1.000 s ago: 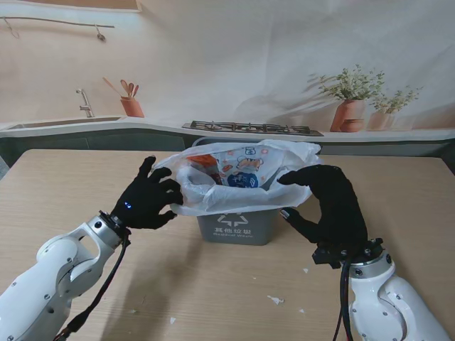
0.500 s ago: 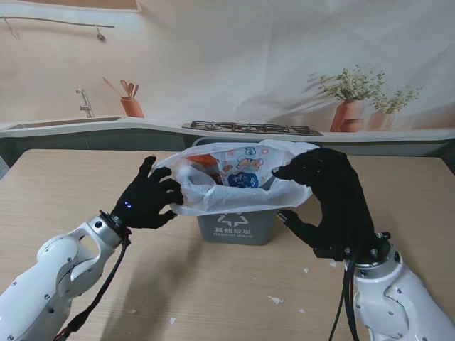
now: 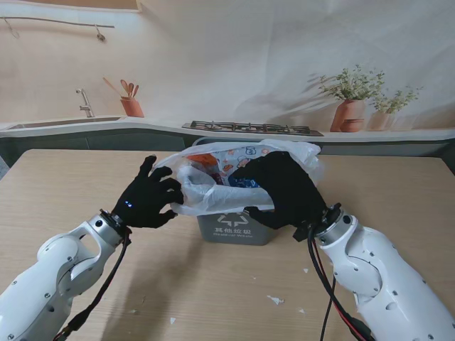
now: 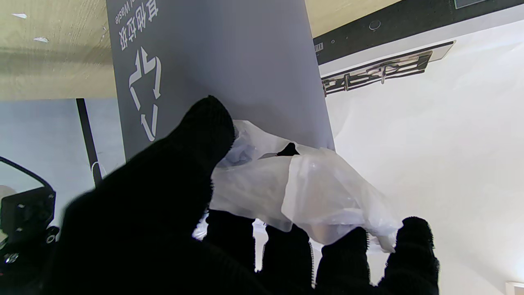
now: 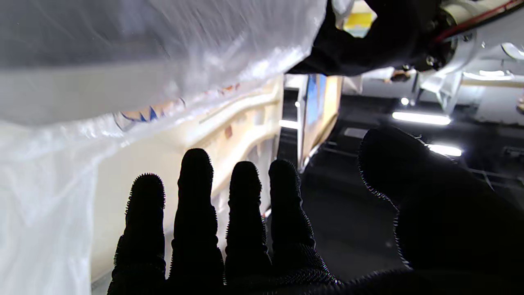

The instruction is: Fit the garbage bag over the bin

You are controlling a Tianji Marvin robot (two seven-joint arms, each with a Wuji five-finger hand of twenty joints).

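A small grey bin (image 3: 229, 226) with a white recycling mark stands mid-table. A thin white garbage bag (image 3: 213, 193) is draped over its rim, and printed packaging shows inside. My left hand (image 3: 146, 197), in a black glove, is shut on the bag's left edge beside the bin; the left wrist view shows the bag (image 4: 303, 192) pinched between thumb and fingers against the grey bin wall (image 4: 229, 65). My right hand (image 3: 281, 188) hovers over the bin's near right side, fingers spread. In the right wrist view the fingers (image 5: 196, 213) are apart beside the bag (image 5: 135, 53).
Small white scraps (image 3: 276, 300) lie on the wooden table (image 3: 64, 185) nearer to me. Behind the table runs a printed kitchen backdrop with a stove (image 3: 249, 128), a sink tap (image 3: 85, 104) and potted plants (image 3: 352, 99).
My right hand has swung left from the bin's right side to hover over the bin's near right part. The left hand has kept its hold and place.
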